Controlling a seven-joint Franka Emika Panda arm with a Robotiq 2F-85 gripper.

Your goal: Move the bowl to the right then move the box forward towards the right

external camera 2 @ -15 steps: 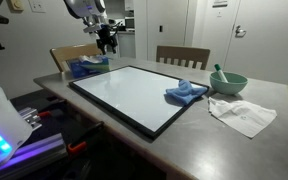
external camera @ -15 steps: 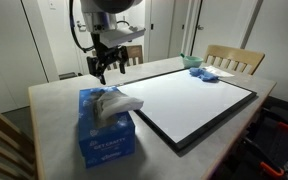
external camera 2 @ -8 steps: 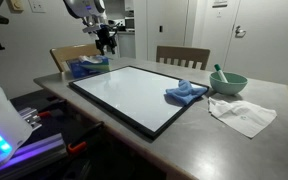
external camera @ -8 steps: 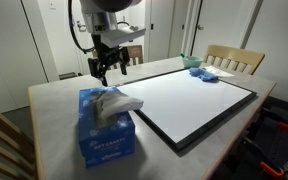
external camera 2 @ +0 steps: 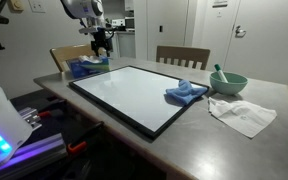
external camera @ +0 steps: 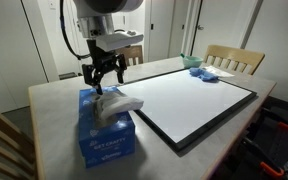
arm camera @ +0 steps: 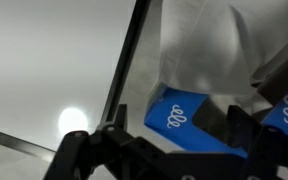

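Observation:
The blue tissue box (external camera: 106,135) stands at the near end of the table, white tissue (external camera: 114,102) spilling from its top; it also shows as the blue box (external camera 2: 87,67) and, close up in the wrist view, as the box (arm camera: 184,115). My gripper (external camera: 102,87) hangs open just above the box's far end, holding nothing; it shows small as the gripper (external camera 2: 101,46) too. In the wrist view the open gripper (arm camera: 174,150) straddles the box's blue corner without touching. The teal bowl (external camera 2: 229,82) sits at the table's far end, a utensil standing in it, and shows tiny as the bowl (external camera: 191,62).
A large black-framed white board (external camera: 189,100) covers the table's middle. A blue cloth wad (external camera 2: 187,93) lies on its edge and a white cloth (external camera 2: 242,115) lies beside the bowl. Wooden chairs (external camera 2: 182,55) stand around the table.
My gripper has come from beyond the box to a lower spot right over the box's far end. It has stayed open. Box and bowl have not moved.

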